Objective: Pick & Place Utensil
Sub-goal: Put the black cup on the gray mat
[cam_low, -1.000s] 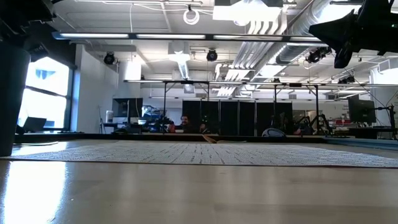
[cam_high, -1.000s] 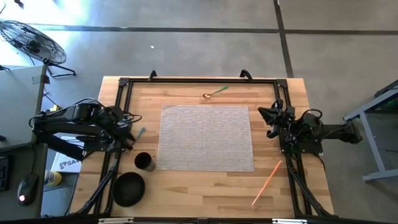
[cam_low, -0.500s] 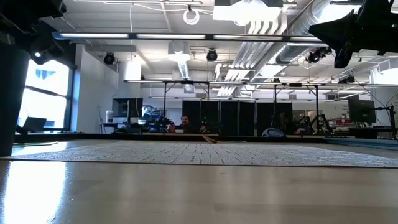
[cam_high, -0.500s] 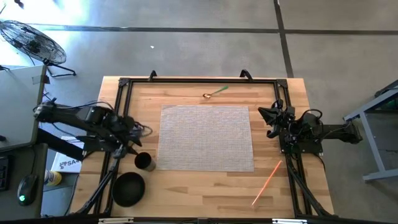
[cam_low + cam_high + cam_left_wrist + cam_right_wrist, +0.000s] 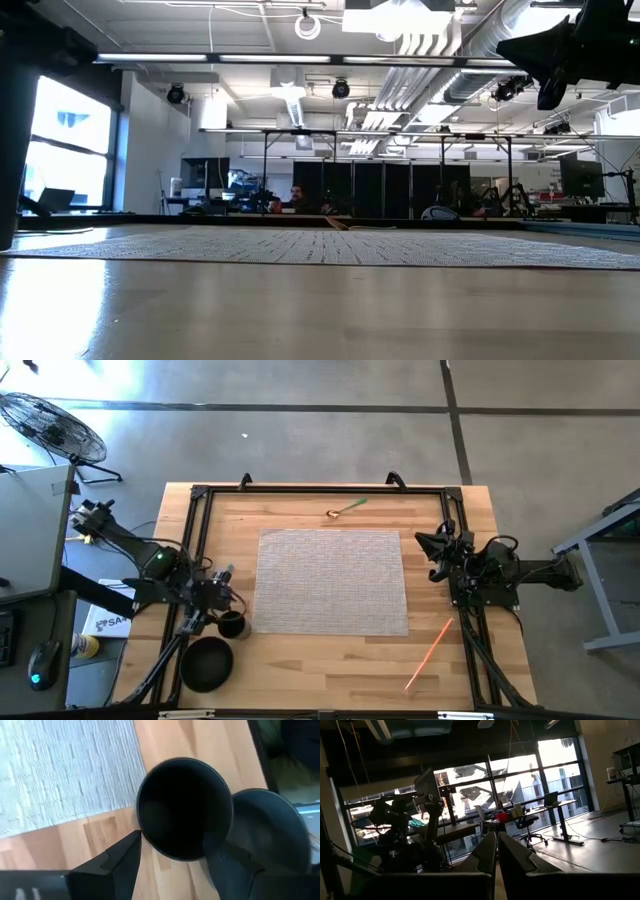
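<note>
- No brand or label can be read on anything on the table; the white box (image 5: 102,622) on the floor off the table's left edge bears dark lettering too small to make out.
- The table (image 5: 330,660) is pale butcher-block wood in glued strips, with a black metal frame (image 5: 320,490) running along its far edge and both sides.
- A pale grey woven placemat (image 5: 333,581), rectangular and finely ribbed, lies flat at the table's centre.
- The utensil, a small spoon with a gold bowl and green handle (image 5: 346,508), lies on bare wood near the far edge, just beyond the placemat and apart from both arms.
- A thin orange-pink stick (image 5: 428,654) lies slantwise toward the near right corner.
- A matte black round cup (image 5: 232,622) stands upright near the left edge, just beside the placemat's near left corner; a wider matte black round bowl (image 5: 207,663) sits close by it toward the near left corner.
- The left gripper (image 5: 222,604) hangs directly over the cup. In the left wrist view its dark fingers (image 5: 115,865) stand spread, one on either side of the cup's open mouth (image 5: 184,809), grasping nothing.
- The right gripper (image 5: 428,552) waits by the right edge, clear of the placemat; its two dark fingers (image 5: 484,852) are pressed nearly together with nothing between them.
</note>
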Action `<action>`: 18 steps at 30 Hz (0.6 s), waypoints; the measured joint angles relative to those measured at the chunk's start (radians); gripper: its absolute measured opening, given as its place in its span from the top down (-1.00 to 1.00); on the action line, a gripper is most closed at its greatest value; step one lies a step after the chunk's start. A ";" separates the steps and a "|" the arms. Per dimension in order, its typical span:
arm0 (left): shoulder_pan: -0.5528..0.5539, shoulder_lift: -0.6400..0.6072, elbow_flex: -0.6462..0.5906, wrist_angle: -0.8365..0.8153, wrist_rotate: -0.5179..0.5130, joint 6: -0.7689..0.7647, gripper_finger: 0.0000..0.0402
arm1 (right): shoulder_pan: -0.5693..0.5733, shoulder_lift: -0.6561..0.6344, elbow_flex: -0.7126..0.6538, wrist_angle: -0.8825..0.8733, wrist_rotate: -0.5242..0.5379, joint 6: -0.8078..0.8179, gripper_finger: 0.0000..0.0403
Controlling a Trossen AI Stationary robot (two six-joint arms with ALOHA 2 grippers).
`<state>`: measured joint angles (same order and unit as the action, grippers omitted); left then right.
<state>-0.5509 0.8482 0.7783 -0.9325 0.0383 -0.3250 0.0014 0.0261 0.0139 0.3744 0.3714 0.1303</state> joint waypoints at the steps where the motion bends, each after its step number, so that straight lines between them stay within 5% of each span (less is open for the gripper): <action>1: -0.009 0.003 0.003 0.002 -0.026 -0.003 -0.05 | 0.000 0.000 0.000 -0.001 0.000 0.000 0.94; 18: -0.012 0.137 0.003 0.014 -0.146 -0.051 -0.05 | 0.000 0.000 0.000 -0.022 0.000 0.000 0.94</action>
<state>-0.5632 0.9851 0.7818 -0.9186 -0.1074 -0.3756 0.0017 0.0257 0.0139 0.3519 0.3714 0.1303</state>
